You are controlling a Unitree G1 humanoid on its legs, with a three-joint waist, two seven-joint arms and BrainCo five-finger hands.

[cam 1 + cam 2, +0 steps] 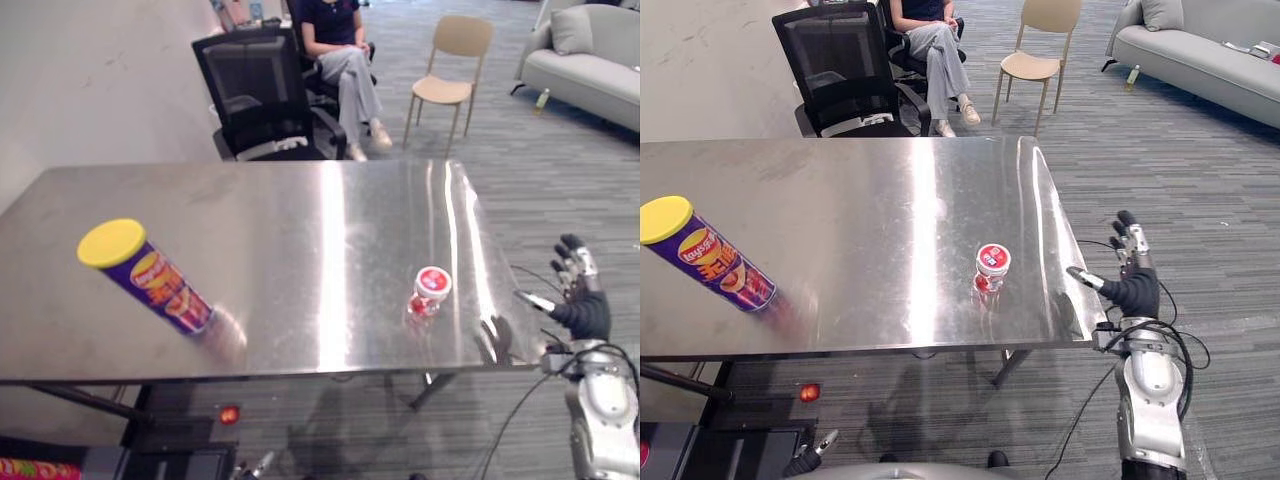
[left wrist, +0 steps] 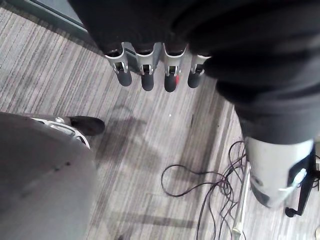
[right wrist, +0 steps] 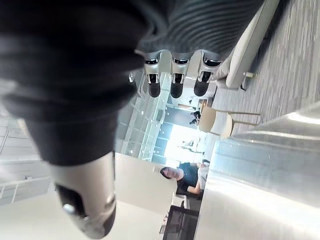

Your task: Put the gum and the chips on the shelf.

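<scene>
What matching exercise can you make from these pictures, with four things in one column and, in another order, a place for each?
Things:
1. chips can
2. gum tub
3. right hand
4. beige chair

Places:
A. on the floor beyond the table
B. beside the table's right edge, fingers straight
C. on the table's left part, with a yellow lid
D. on the table near its right front corner, with a red-and-white lid

Pairs: 1-C, 2-D, 3-B, 4-A
</scene>
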